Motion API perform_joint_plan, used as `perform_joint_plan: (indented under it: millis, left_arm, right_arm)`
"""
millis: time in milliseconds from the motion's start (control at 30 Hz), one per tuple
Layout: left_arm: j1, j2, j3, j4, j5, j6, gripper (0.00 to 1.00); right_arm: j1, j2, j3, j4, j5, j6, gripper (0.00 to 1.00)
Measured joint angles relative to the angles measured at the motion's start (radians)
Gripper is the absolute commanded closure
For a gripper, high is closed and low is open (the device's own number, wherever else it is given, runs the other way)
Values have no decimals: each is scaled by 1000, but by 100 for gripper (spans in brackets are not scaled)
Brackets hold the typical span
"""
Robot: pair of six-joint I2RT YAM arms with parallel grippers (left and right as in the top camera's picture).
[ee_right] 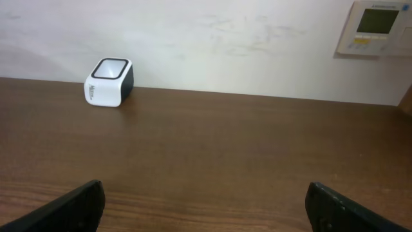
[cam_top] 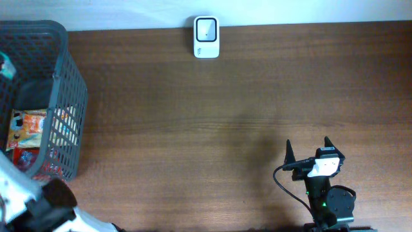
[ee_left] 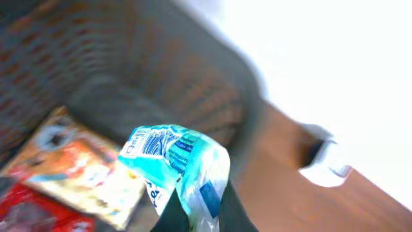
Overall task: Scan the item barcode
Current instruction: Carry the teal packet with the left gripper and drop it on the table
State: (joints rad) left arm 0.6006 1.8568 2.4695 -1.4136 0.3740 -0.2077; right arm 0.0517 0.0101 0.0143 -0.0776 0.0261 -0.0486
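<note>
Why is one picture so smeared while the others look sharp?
Left wrist view: the basket and scanner are smeared, likely motion blur, and the wall is washed out white; only the blue packet is fairly crisp. Overhead and right wrist views: sharp, evenly lit.

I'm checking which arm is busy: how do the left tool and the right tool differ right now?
The left tool is shut on a teal packet; the right tool is open and holds nothing. The left tool is over the basket; the right tool is low over the table, facing the scanner. The left tool's view is blurred; the right tool's is sharp. Both have dark fingers.
</note>
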Motion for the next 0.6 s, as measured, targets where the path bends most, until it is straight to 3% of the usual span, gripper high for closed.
perform_joint_plan:
  millis: [67, 133, 200, 300, 367, 467, 500, 533, 567, 600]
  left_arm:
    - [-75, -80, 2, 8, 122, -15, 100]
    - [-169, -85, 2, 5, 153, -11, 100]
    - [-398, -81, -34, 0, 174, 80, 100]
    - [-737, -53, -257, 127, -17, 138, 100]
    - [-876, 8, -425, 298, -213, 148, 100]
    - [-1014, 140, -548, 414, -410, 156, 98]
    - [-1030, 170, -558, 418, -435, 159, 95]
    - [-1051, 229, -559, 451, -472, 159, 73]
    - [-1059, 271, -559, 454, -486, 152, 78]
    - [-1072, 356, -562, 441, -500, 129, 66]
  right_arm:
    - [0, 0, 0, 0, 0, 0, 2]
    - [0, 0, 0, 0, 0, 0, 2]
    - [0, 0, 0, 0, 0, -1, 2]
    - [0, 1, 0, 0, 0, 0, 2]
    - [0, 1, 0, 0, 0, 0, 2]
    - [0, 1, 0, 0, 0, 0, 2]
    - [0, 1, 0, 0, 0, -1, 2]
    - [0, 1, 0, 0, 0, -1, 2]
    - [0, 1, 0, 0, 0, 0, 1]
    - [0, 1, 0, 0, 0, 0, 2]
